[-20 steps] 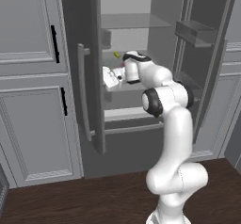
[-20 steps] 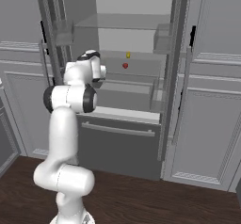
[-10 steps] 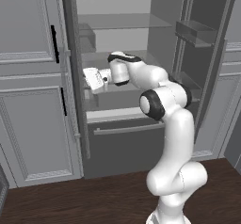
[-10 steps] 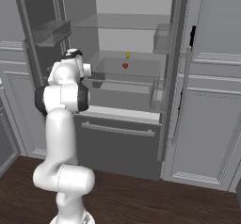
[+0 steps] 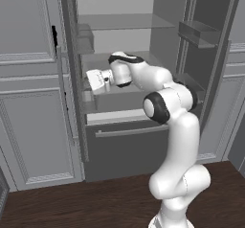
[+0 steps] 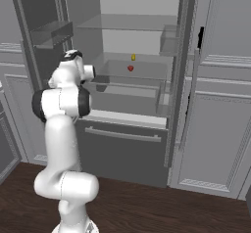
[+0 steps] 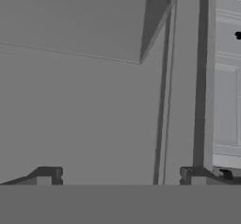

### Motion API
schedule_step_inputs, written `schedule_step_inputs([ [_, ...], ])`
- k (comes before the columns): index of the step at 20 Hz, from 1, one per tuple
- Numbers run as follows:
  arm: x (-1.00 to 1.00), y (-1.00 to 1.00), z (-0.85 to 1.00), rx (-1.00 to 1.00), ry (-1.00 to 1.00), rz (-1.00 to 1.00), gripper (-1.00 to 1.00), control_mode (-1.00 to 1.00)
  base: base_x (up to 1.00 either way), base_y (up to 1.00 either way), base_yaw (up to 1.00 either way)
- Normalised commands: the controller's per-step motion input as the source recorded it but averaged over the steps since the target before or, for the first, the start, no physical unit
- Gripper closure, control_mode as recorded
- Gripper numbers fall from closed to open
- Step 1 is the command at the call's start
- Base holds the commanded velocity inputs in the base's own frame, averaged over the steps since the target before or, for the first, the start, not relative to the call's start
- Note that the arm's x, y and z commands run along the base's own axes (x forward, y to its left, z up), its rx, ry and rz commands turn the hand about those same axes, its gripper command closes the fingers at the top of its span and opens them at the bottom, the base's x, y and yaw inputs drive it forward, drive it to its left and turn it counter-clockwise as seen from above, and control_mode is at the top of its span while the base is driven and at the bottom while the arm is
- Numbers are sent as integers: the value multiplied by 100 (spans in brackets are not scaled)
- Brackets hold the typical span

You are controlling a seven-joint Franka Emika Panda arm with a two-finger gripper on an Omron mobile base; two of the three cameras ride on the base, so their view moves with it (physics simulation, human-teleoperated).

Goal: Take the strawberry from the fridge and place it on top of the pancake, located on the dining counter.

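You have the fridge [image 6: 147, 144] standing with both upper doors swung wide, its pale shelved interior exposed and the bottom drawer with its silver bar handle shut below. The strawberry [image 6: 130, 68] sits on a middle glass shelf, toward the back, a small red berry with nothing touching it. Just behind and slightly above it in the right base view you see a small yellow item [image 6: 133, 57] on the same shelf level, near the berry but apart from it.

Your arm reaches from its white base up and across into the left side of the open compartment. In the left base view the hand [image 5: 94, 81] points toward the left door, close beside the door's inner bins, at about the height of the middle shelf. Its fingers are spread wide and hold nothing; in the hand view the two dark fingertips [image 7: 47, 175] stand far apart at the bottom, with only flat grey door panel and a bin's underside ahead of them.

The hand is well apart from the strawberry: the berry lies further right and deeper in the compartment, as the right base view shows it.

Light grey panelled cabinets [image 5: 28, 102] flank the fridge on both sides, and dark wood floor [image 6: 147, 207] runs beneath the base.
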Motion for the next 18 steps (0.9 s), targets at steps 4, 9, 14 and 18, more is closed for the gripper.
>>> schedule_step_inputs([
  [4,2,-100,0,0,20,-4,-100,-100,0,0,0],
  [9,-15,-100,-8,-4,-3,3,-100,-100,0,0,0],
  [14,-53,-100,-36,-27,-22,24,-100,-100,0,0,0],
  [18,-40,-100,-35,-40,-30,44,-100,-100,0,0,0],
])
